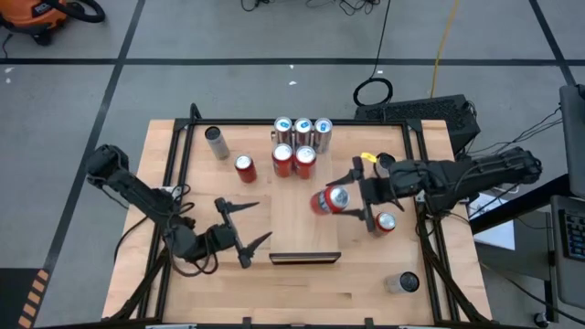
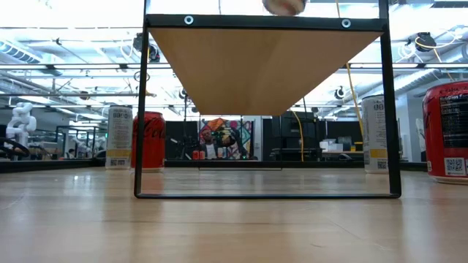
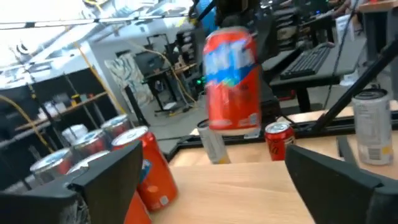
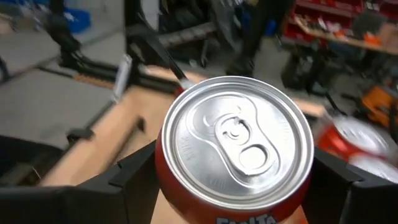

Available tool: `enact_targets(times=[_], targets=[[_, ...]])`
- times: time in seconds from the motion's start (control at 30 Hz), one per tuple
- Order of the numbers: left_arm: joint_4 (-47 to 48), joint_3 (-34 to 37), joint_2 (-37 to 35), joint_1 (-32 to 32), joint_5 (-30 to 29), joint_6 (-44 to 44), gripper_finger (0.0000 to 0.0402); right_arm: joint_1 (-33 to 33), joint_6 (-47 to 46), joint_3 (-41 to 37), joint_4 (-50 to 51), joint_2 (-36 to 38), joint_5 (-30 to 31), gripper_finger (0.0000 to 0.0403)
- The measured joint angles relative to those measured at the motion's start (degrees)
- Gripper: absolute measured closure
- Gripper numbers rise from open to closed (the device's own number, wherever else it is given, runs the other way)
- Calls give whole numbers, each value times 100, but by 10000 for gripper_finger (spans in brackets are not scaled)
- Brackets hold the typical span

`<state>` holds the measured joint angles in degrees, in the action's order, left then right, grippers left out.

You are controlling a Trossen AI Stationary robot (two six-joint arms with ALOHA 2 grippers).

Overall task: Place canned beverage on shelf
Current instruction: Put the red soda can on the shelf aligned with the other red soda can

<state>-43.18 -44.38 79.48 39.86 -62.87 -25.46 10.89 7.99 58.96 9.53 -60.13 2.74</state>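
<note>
The shelf (image 1: pixel 306 233) is a pale wood panel on a black frame in the middle of the table; its underside (image 2: pixel 263 66) shows in the low view. Several cans (image 1: pixel 303 137) stand on its far end. An orange-red can (image 1: pixel 324 201) hangs above the shelf's right side, with my right gripper (image 1: pixel 352 197) shut on it. The can also shows in the left wrist view (image 3: pixel 231 81) and, top first, in the right wrist view (image 4: pixel 239 146). My left gripper (image 1: pixel 263 219) stands open left of the shelf, holding nothing, with its fingers pointing toward the shelf. My right gripper pinches the can's side wall just below the rim (image 4: pixel 163 177) between its two fingers, one on each side. The fingers come about level from the table's right side. The can is lifted clear above the shelf, top up and a little tilted.
On the table left of the shelf are a silver can (image 1: pixel 216 143) and a red can (image 1: pixel 245 167). A red can (image 1: pixel 385 222) stands below my right arm and a silver can (image 1: pixel 404 283) at the near right. A black rail (image 1: pixel 174 174) frames the table.
</note>
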Motion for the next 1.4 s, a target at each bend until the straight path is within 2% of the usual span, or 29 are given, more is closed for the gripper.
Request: enact_targets(times=[0.17,0.23,0.33,0.47,0.67,0.77,1.0,1.3,1.4], targets=[[345,0,13,-63,-66,699,8,-452,15,0,538,49,14,128],[401,0,5,-99,-70,717,8,-657,48,0,724,52,-42,128],[423,0,-171,-114,19,657,8,-1019,74,0,914,49,-580,128],[998,0,-700,-123,684,722,8,-1436,103,0,968,49,-1173,128],[2614,0,-1628,-548,2109,1472,8,-1825,128,0,1086,43,-1160,128],[3164,0,-1793,-790,2556,1935,8,-1915,99,0,1078,20,-1201,128],[3486,0,-1683,-909,2651,2480,8,-2002,-84,0,1090,-296,-1138,128],[3467,0,-1637,-909,2666,2515,8,-2003,-175,0,1035,-545,-538,128],[3493,0,-1633,-909,2666,2493,8,-2041,-169,0,1044,-545,-504,128]])
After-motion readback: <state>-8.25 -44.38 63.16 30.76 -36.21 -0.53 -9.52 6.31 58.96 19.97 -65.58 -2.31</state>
